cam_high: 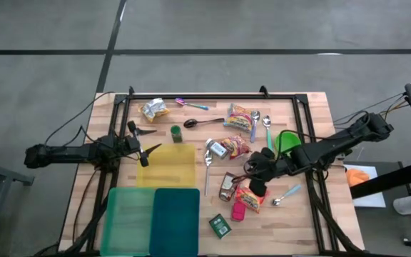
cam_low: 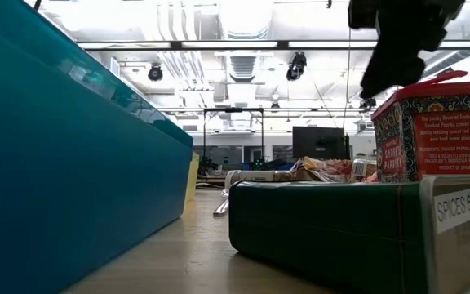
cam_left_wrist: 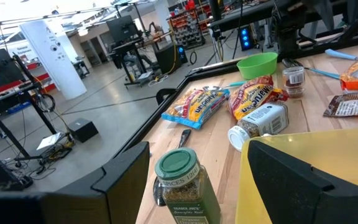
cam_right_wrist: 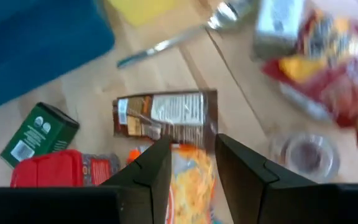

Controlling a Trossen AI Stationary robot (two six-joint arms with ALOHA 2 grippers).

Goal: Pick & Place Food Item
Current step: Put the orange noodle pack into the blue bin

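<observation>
Item: my right gripper [cam_high: 258, 187], tilted downward over the orange-and-yellow snack packet [cam_right_wrist: 188, 180] near the table's [cam_high: 291, 221] front right, beside the red tin [cam_high: 238, 211] and brown packet [cam_high: 227, 186]; fingers part-open with a narrow gap and nothing between them, lined up over the packet, probably for a pinch. Item: my left gripper [cam_high: 143, 148], level at the yellow board's [cam_high: 170, 168] edge, jaws wide, empty, waiting. Item: green and teal bins [cam_high: 152, 221], front left, likely the destination.
</observation>
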